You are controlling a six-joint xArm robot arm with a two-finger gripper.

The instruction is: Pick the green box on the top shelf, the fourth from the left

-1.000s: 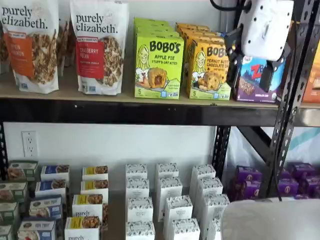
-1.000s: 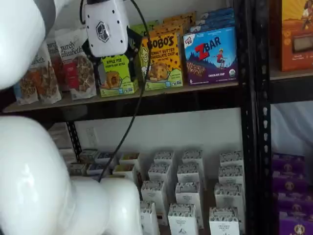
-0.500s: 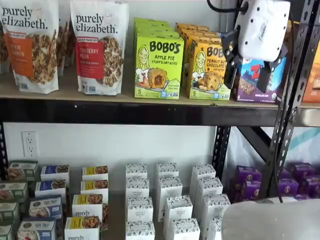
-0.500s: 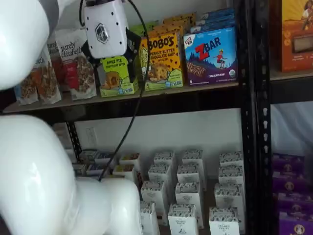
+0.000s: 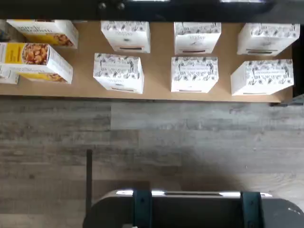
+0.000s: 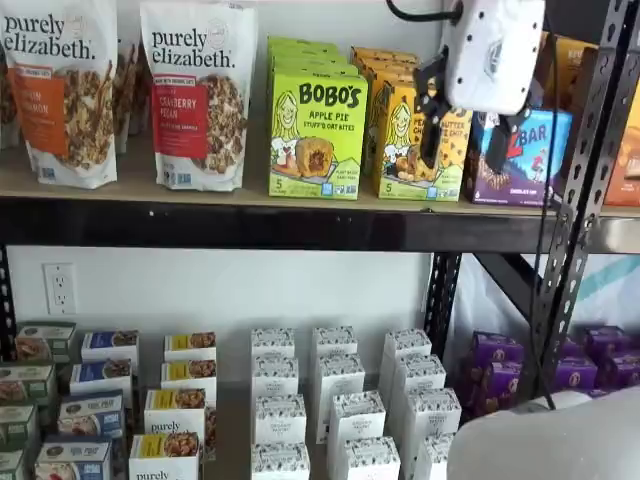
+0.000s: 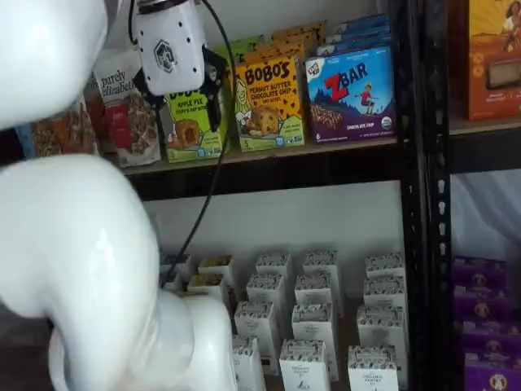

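Two black fingers on the white-bodied pincer [image 6: 463, 130] hang spread wide with nothing between them, up at top-shelf height and in front of the cartons. The lime-green upright Bobo's Apple Pie carton [image 6: 317, 133] stands at the front edge of the long tan wood-look top shelf [image 6: 130, 190], label facing out, a small gap away from the yellow-orange Bobo's Peanut Butter Chocolate Chip carton [image 6: 400, 140] beside it. More green cartons queue behind it, so it's probably the easy one to pull. In a shelf view the pincer overlaps the green box [image 7: 190, 122]. Wide fingers look set to straddle the carton's sides.
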